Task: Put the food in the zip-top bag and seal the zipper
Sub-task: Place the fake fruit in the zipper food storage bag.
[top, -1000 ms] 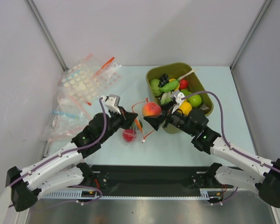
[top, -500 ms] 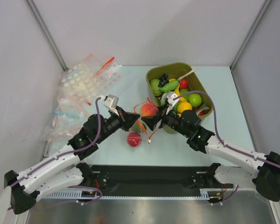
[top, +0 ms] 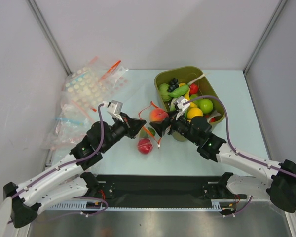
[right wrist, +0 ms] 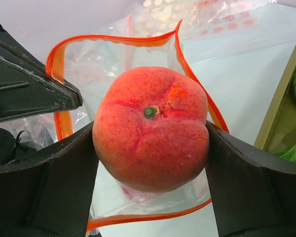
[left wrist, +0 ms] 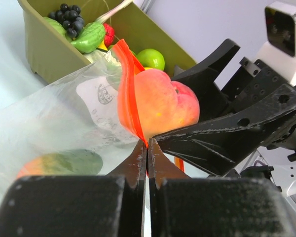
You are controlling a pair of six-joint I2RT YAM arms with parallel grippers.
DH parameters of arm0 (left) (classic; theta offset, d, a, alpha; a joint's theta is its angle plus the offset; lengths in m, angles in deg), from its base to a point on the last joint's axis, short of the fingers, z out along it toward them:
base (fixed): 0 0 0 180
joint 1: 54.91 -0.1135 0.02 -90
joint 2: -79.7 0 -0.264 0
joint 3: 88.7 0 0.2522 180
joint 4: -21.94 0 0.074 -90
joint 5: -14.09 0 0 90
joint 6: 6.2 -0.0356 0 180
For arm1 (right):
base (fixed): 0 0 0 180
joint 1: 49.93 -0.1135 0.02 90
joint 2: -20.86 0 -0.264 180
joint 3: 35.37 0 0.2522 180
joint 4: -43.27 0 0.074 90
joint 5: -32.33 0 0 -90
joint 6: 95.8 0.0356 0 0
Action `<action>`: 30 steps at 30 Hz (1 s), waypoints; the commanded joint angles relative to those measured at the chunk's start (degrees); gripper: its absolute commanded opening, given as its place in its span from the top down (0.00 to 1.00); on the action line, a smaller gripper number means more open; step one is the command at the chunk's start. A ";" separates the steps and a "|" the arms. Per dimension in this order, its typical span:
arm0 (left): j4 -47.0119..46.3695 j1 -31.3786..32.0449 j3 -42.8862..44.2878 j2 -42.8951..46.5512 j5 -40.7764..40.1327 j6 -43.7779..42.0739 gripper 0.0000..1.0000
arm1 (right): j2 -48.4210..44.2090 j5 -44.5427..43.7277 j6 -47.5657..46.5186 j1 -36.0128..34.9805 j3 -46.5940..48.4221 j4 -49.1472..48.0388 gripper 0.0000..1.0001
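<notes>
The zip-top bag (left wrist: pixel 54 118) hangs open between the two arms. My left gripper (left wrist: pixel 147 145) is shut on its red-orange zipper (left wrist: pixel 126 98) at the near rim. A peach (right wrist: pixel 150 128) sits in the bag's mouth, ringed by the zipper (right wrist: pixel 113 38), with my right gripper (right wrist: pixel 150 143) shut on its sides. From above, the peach (top: pixel 158 115) lies between the left gripper (top: pixel 139 126) and the right gripper (top: pixel 160 123). A red fruit (top: pixel 144 145) rests in the bag's bottom, and a green and orange piece (left wrist: pixel 64 163) shows through the plastic.
The olive-green tub (top: pixel 215 98) stands just behind the right gripper, holding a green apple (top: pixel 205 105), a yellow fruit (top: pixel 195 113), dark grapes (top: pixel 173 83) and a cucumber (top: pixel 179 91). A pile of other clear bags (top: pixel 91 86) lies at the back left.
The bag has swung a little to the right, carrying the red fruit with it. The right gripper still holds the peach in the bag's mouth. Both grips are unchanged.
</notes>
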 commanded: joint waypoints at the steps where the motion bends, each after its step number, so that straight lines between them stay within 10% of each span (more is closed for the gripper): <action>1: -1.81 0.05 1.14 0.98 -0.61 0.97 1.00 | 0.76 0.30 -0.28 -0.23 2.39 -0.29 0.25; 24: -4.89 0.22 2.54 -0.25 12.58 0.35 1.00 | 6.90 5.40 0.42 -0.40 3.53 -1.96 0.44; 30: -2.78 0.22 2.72 -0.17 8.98 0.79 1.00 | 9.11 11.02 0.43 -0.40 3.80 -3.54 0.22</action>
